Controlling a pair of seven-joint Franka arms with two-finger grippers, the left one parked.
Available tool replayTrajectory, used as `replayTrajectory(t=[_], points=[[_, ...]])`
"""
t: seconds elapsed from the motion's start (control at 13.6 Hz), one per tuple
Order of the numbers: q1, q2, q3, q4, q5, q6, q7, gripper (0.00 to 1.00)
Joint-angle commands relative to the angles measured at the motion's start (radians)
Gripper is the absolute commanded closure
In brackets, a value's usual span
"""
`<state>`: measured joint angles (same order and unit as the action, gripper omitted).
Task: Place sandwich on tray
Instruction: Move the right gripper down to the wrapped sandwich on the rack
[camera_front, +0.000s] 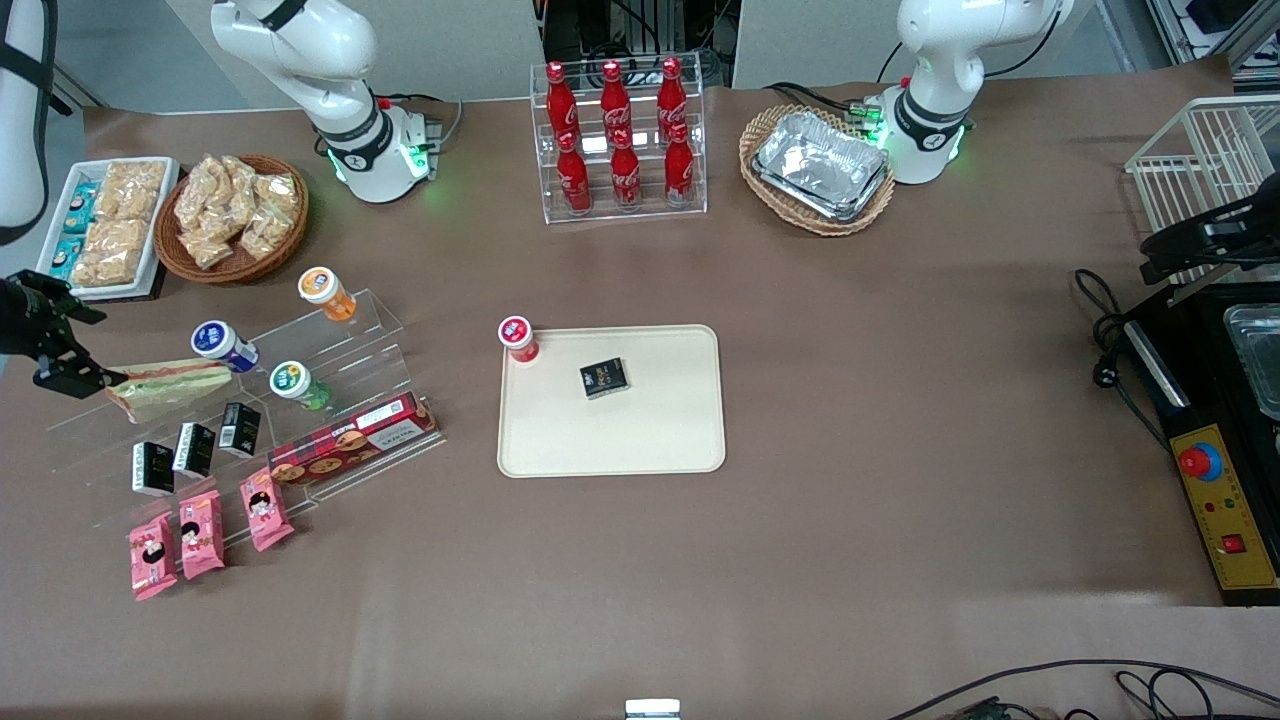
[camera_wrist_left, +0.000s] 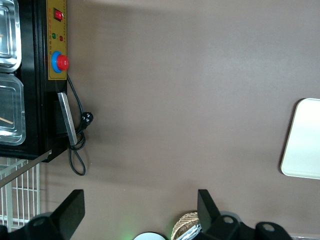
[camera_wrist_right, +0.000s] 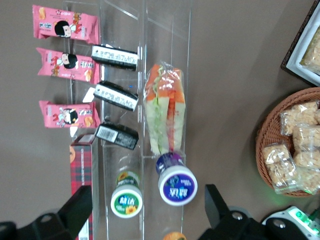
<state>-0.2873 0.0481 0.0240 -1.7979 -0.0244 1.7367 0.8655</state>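
Front view: the sandwich (camera_front: 170, 388) is still lying on the clear display steps (camera_front: 330, 400) at the frame's left, well apart from the tray (camera_front: 660, 440) at centre, so nothing is being carried yet. The gripper (camera_front: 60, 370) is being held at the left edge beside the sandwich, fingers spread around nothing.

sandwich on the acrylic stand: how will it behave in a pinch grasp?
The sandwich is probably soft: pale bread with layered filling, so a hard pinch may squash it. Its clear wrap looks glossy, likely slippery. It lies flat on the clear stand, so rolling seems unlikely. The gripper hovers beside it, fingers spread.
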Motion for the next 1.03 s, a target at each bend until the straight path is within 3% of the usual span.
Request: replayTrajectory(t=[0.0, 0.22, 0.95], points=[[-0.032, 0.055, -0.001, -0.009, 0.012, 0.047, 0.006, 0.0], [-0.03, 0.076, -0.001, -0.012, -0.044, 0.047, 0.004, 0.0], [-0.056, 0.09, -0.001, -0.141, -0.051, 0.214, 0.004, 0.0]])
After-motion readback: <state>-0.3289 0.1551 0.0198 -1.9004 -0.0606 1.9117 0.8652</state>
